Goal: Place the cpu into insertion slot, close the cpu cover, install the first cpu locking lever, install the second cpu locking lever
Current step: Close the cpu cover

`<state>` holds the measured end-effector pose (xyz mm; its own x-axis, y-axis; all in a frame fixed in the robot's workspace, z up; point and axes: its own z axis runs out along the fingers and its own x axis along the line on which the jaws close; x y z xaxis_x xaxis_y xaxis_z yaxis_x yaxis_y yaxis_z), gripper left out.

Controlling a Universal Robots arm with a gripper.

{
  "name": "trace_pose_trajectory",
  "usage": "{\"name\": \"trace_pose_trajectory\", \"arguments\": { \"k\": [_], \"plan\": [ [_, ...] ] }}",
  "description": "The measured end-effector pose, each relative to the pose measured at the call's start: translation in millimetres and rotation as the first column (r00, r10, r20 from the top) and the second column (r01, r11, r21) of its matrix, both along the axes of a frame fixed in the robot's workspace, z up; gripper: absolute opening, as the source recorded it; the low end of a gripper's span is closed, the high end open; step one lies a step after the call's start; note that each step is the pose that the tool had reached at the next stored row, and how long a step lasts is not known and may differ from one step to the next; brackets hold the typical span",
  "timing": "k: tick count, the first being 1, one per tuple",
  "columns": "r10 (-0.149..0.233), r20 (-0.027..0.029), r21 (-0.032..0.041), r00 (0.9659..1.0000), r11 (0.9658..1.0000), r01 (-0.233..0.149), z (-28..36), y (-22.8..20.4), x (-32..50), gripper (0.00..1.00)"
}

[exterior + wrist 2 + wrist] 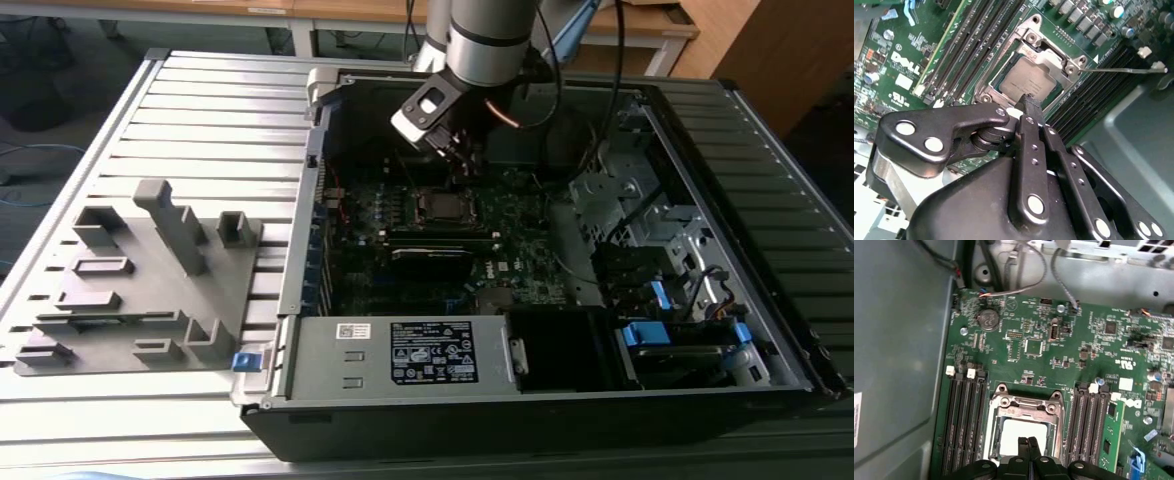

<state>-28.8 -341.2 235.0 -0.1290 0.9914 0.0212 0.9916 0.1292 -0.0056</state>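
Silver-grey, the cpu (pixel 1021 80) lies seated in the insertion slot (pixel 983 93), the cpu cover (pixel 1053 60) down over it. The gripper (pixel 1029 100), pinched together on nothing, sits at the cover's edge (one thin locking lever (pixel 1124 70) juts free). Latching seems in hand, needing a precise hooking push.

Exterior high — wrist views close above cpu (pixel 1015 432)

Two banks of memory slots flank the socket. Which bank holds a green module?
The bank by the blue clip holds the module; the bank by the grey case wall is empty.
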Motion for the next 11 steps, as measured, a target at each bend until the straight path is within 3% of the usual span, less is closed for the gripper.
{"name": "trace_pose_trajectory", "arguments": {
  "k": [4, 8, 11],
  "plan": [
    [0.038, 0.0000, 0.0001, 0.9993, 0.9993, -0.038, -0.1, 0.0, -0.2, 0.11],
    [0.105, 0.0000, 0.0001, 0.9945, 0.9945, -0.105, -0.2, 0.0, -0.3, 0.11],
    [0.117, -0.0001, -0.0001, 0.9931, 0.9931, -0.117, -0.2, 0.0, -0.3, 0.11]
  ]
}}
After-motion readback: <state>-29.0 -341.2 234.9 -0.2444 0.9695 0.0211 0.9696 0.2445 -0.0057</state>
